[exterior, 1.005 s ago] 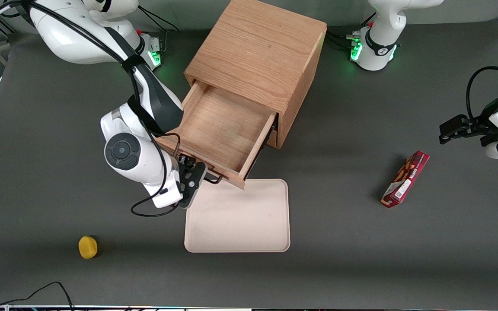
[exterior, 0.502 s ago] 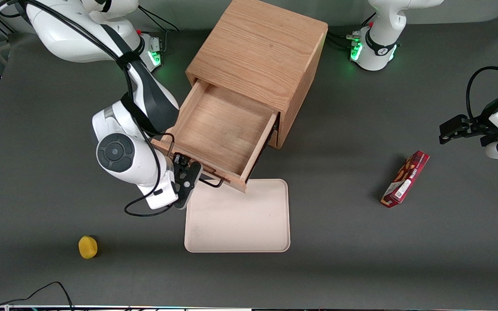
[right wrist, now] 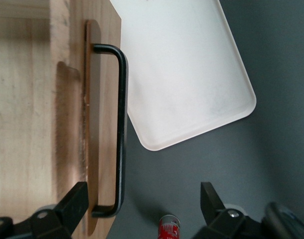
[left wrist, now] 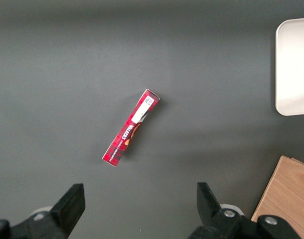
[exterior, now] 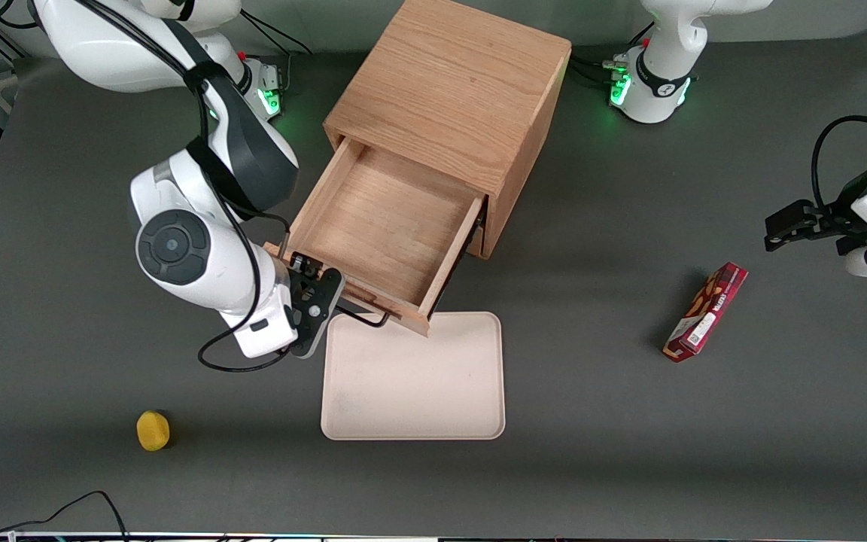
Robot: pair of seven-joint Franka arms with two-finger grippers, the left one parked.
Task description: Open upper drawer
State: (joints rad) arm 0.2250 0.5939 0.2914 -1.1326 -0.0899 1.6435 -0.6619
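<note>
- A small yellow object (exterior: 153,430) lies low in the front view on the dark table (exterior: 629,467), toward the working arm's end and well apart from everything else.
- The gripper (exterior: 313,297) sits left of the centre of the front view and slightly low, at the front of the upper drawer, by the end of the handle that lies toward the working arm.
- In the right wrist view its fingers (right wrist: 78,198) stand apart. The thin black wire handle (right wrist: 121,129) runs in the gap between them, and neither finger closes on it.
- The upper drawer (exterior: 381,226) fills the middle of the front view. It is pulled well out of the oak cabinet (exterior: 452,90), so its wooden floor shows. Its flat front is the part nearest the front camera.
- The cabinet stands in the upper middle of the front view, turned at an angle to the table's edges.
- A pale tray (exterior: 415,384) lies flat on the table just in front of the drawer, nearer the front camera. The drawer's front corner shows over the tray's upper edge.
- A red box (exterior: 706,312) lies at mid-height in the front view, toward the parked arm's end of the table, slanted and well apart from the cabinet and tray. The left wrist view shows it lying on the bare table surface.
</note>
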